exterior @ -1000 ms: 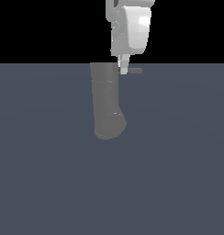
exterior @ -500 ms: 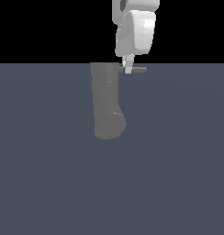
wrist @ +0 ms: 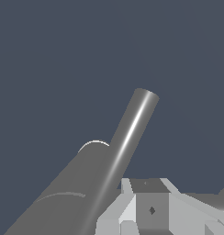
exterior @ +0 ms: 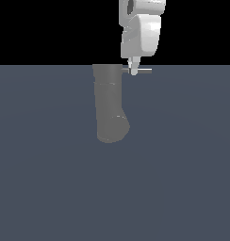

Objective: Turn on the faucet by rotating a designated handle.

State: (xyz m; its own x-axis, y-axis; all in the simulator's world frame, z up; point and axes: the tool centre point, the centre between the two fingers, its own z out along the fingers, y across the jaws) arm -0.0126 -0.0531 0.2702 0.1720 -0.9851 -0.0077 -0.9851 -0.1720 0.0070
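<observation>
The grey floor (exterior: 183, 164) fills the lower part of the exterior view. On it stands the faucet (exterior: 109, 103), a thick matte grey cylinder with its rounded bent end low, toward the exterior view's right. My arm (exterior: 141, 33) hangs above its top. The handle (exterior: 144, 71), a thin rod, juts from the faucet's top toward the exterior view's right. My gripper (exterior: 134, 70) sits right at that rod; whether it is clenched or released I cannot tell

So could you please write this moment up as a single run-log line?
phase: turning handle | gripper: at handle, in contact | faucet: upright | handle: projecting toward exterior view's right
</observation>
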